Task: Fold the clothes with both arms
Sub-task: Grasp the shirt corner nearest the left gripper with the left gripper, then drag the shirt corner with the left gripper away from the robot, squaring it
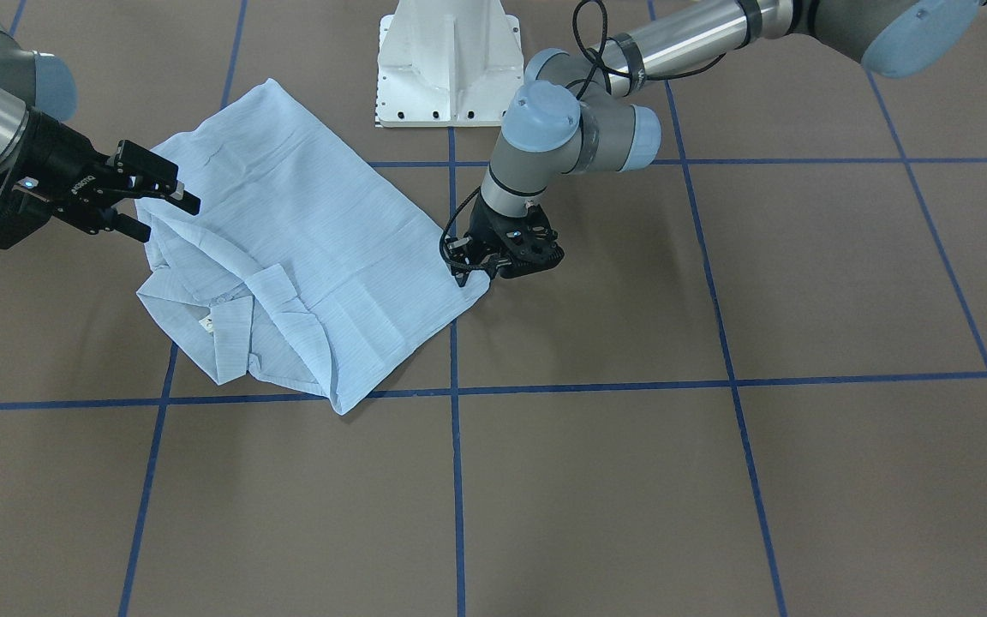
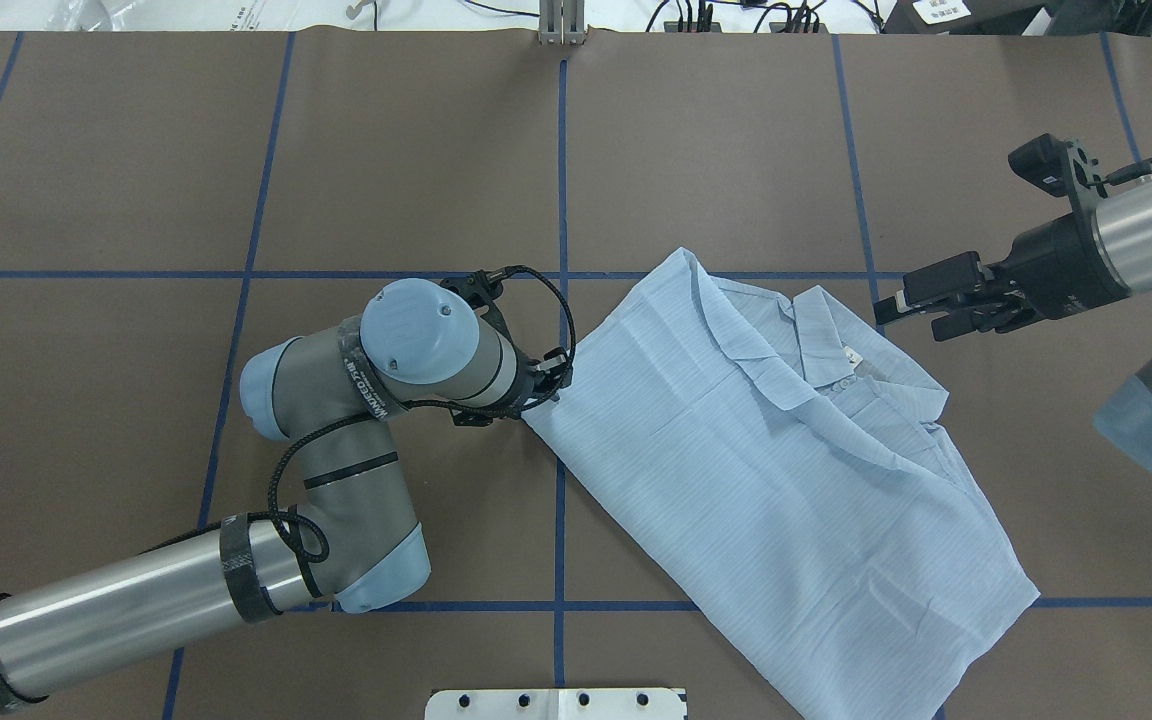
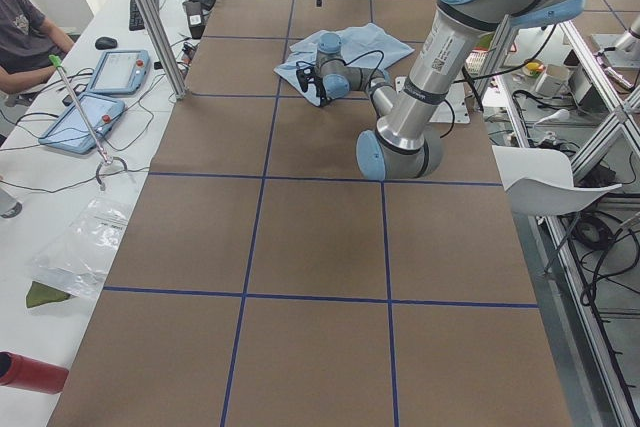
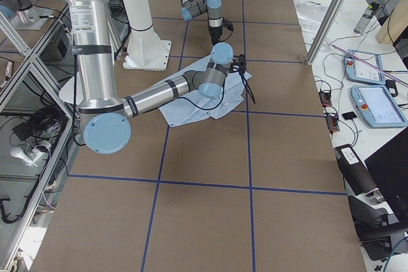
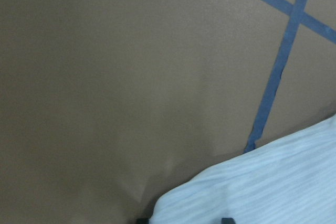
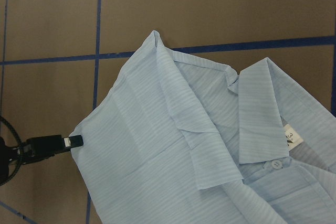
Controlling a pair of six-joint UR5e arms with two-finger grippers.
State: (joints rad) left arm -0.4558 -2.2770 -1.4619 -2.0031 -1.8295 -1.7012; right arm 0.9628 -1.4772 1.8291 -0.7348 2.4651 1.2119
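Note:
The pale blue striped shirt [image 1: 305, 248] [image 2: 766, 480] lies flat and partly folded on the brown table, collar [image 2: 821, 330] and neck label [image 6: 290, 137] facing up. My left gripper [image 1: 478, 272] [image 2: 548, 385] is down at the table on the shirt's corner. In the left wrist view its dark fingertips stand apart with smooth fabric [image 5: 262, 187] between them, half open and closing on the corner. My right gripper [image 1: 166, 218] [image 2: 908, 320] hovers open just past the shirt's collar-side edge, holding nothing.
The white pedestal base [image 1: 442, 68] stands behind the shirt on the robot's side. Blue tape lines [image 1: 456, 480] grid the tabletop. A seated person [image 3: 25, 32] and tablets [image 3: 115, 72] are at a side desk beyond the table.

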